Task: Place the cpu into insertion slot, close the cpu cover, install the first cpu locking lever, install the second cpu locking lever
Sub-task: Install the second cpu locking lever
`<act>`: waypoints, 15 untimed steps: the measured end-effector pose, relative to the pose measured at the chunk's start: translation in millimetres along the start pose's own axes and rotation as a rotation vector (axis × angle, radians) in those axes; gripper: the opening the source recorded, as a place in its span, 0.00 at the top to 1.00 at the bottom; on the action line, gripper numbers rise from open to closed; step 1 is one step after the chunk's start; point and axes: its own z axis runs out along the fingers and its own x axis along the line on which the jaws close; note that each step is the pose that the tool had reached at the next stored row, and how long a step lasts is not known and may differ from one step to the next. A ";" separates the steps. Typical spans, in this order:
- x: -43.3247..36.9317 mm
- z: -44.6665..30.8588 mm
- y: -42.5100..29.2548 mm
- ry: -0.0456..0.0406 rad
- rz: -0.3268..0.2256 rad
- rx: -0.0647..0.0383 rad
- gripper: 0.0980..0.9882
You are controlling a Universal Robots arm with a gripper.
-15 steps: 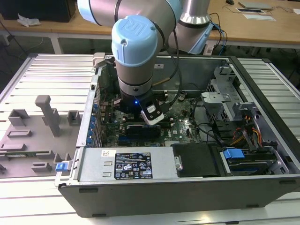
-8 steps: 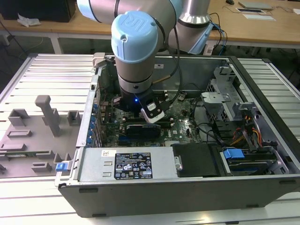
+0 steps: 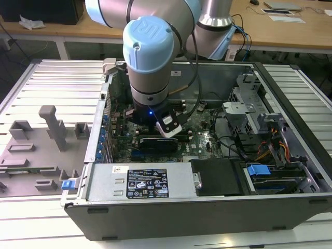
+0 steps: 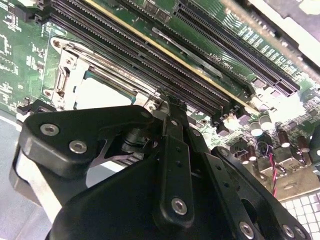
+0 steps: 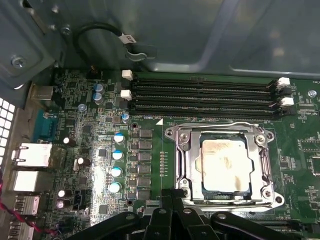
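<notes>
In the first wrist view the cpu [image 5: 225, 164], a pale silver square, lies flat in the insertion slot [image 5: 204, 189] on the green board. The cpu cover [image 5: 187, 155], a silvery frame plate, lies down around it. A thin wire lever [image 5: 215, 125] runs along the cover's edge beside the memory slots. My gripper [image 5: 173, 192] is shut, with nothing seen between its black fingers, and its tip is at a corner of the socket frame. In the second wrist view the gripper [image 4: 169, 100] sits right beside the cover [image 4: 65, 82]. The arm's wrist [image 3: 149, 78] hangs over the board inside the case.
Long black memory slots [image 5: 205, 95] run beside the socket. Capacitors [image 5: 117, 155] and rear ports [image 5: 32, 155] lie to its other side, below the grey case wall [image 5: 200, 35]. The power supply [image 3: 140, 181] and drive bay [image 3: 259, 171] fill the case front. Grey fixtures [image 3: 46, 140] stand outside it.
</notes>
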 end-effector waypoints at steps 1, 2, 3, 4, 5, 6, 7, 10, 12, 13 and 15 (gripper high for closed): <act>0.1 0.3 -0.2 0.0000 0.000 0.000 0.99; 0.1 0.3 -0.2 0.0000 0.000 0.000 0.99; 0.2 0.3 -0.2 0.0002 0.000 0.000 0.99; 0.1 0.2 -0.1 0.0001 0.000 0.000 0.99; 0.0 -1.3 0.5 -0.0002 0.000 0.000 0.99; 0.0 -3.8 1.2 0.0001 0.000 0.000 0.99; -0.1 -4.6 1.5 -0.0001 0.000 0.000 0.99; 0.0 -4.2 1.2 -0.0006 0.000 0.001 0.99; 0.0 -2.8 0.9 -0.0018 -0.001 0.000 0.99; 0.0 -2.1 0.7 -0.0025 -0.001 0.000 0.99; 0.1 -1.1 0.3 -0.0030 -0.001 0.001 0.99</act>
